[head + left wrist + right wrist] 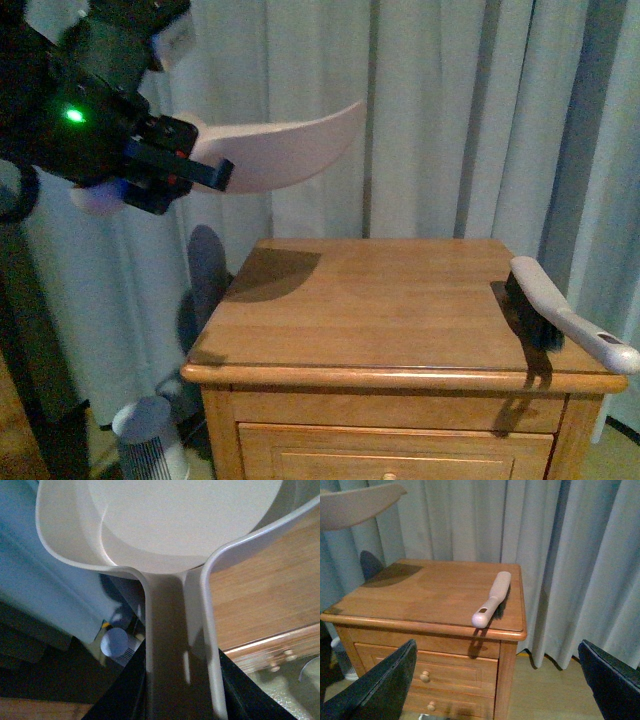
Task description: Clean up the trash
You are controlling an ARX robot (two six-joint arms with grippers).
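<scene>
- The cabinet stands in front of the curtain.
- The brush lies on the cabinet top along its right edge, with the handle end at the front edge.
- The dustpan hangs in the air above the cabinet's rear left corner, its handle in the left gripper.
- A small cylinder stands on the floor, left of the cabinet.

Tabletop: open wood across the middle and left, reachable from above and over the front edge.
Brush: lies along the right edge, handle jutting past the front corner; blocks that side.
Dustpan: held aloft by the left pincer, overhanging the rear left corner, well clear of the wood.
Curtain: closes off the back.
White canister: on the floor beside the left flank.
</scene>
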